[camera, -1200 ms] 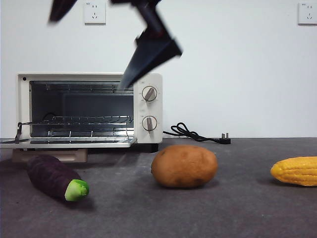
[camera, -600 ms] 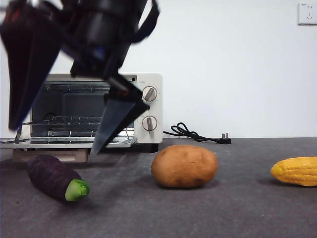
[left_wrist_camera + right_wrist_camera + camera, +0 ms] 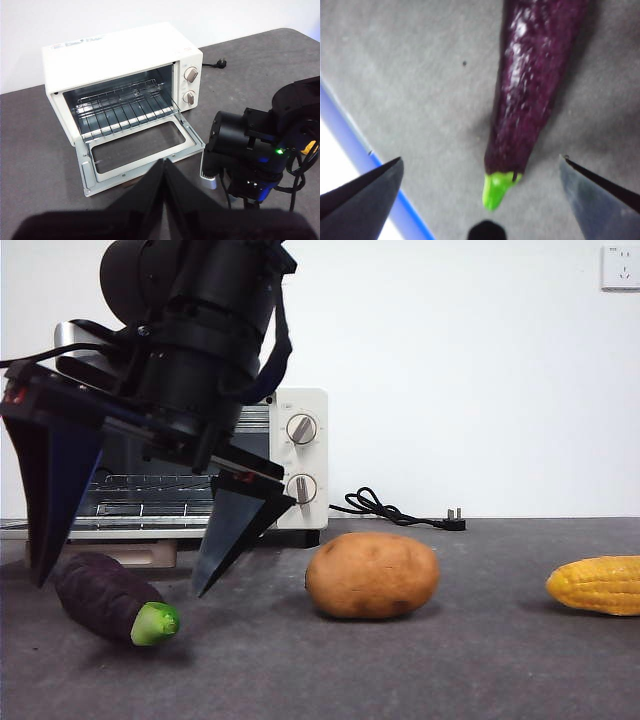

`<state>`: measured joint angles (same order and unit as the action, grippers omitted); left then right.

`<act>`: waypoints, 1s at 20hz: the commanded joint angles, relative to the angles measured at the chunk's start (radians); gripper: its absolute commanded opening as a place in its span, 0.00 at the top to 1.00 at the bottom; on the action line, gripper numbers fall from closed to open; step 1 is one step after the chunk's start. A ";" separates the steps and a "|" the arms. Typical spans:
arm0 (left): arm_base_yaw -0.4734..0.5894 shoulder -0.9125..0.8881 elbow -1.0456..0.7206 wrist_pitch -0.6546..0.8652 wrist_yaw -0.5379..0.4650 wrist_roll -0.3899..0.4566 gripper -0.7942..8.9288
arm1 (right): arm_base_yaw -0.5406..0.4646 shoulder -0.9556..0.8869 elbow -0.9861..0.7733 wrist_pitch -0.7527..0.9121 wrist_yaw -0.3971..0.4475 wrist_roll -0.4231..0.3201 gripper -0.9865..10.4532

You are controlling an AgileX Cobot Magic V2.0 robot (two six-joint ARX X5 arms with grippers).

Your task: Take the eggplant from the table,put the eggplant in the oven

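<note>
Lowered further since half a second ago, right gripper (image 3: 125, 570) now hanging just above the bench (image 3: 450, 670), jaws spread wide, tips reaching down to about the height of the eggplant (image 3: 112, 598). Straddling the eggplant in the front view: one jaw tip just beside its rounded purple end, the other past its green stem cap, neither touching it. Holding nothing. Same seen in the right wrist view, right gripper (image 3: 482, 172) wide open, eggplant (image 3: 530, 95) lying flat on the bench (image 3: 410, 90) between the two jaws, green cap nearest the gripper, purple body stretching away from it.

Eggplant, potato (image 3: 372, 574) and corn cob (image 3: 597, 585) lying where they were in the earlier frames. Potato resting beyond the gripper's open side toward the corn, apart from it; corn cob well apart, at the view's far edge.

Standing behind the gripper, the oven (image 3: 296, 455), largely blocked by the dark arm, two knobs showing; black power cord (image 3: 385, 508) trailing beside it. Seen from the left wrist view, oven (image 3: 120, 55) with door dropped open, wire rack (image 3: 125, 102) inside bare. Left gripper (image 3: 164, 172) hanging high and well back from the oven, jaws pressed together, holding nothing.
</note>
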<state>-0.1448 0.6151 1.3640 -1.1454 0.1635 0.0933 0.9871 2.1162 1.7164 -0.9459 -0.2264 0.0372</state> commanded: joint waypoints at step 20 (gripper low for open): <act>0.002 -0.003 -0.006 0.001 0.000 0.012 0.92 | 0.002 0.060 -0.004 0.055 0.061 0.102 0.84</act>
<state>-0.1452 0.6147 1.3640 -1.1454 0.1635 0.0963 0.9871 2.1609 1.7168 -0.8944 -0.1673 0.1226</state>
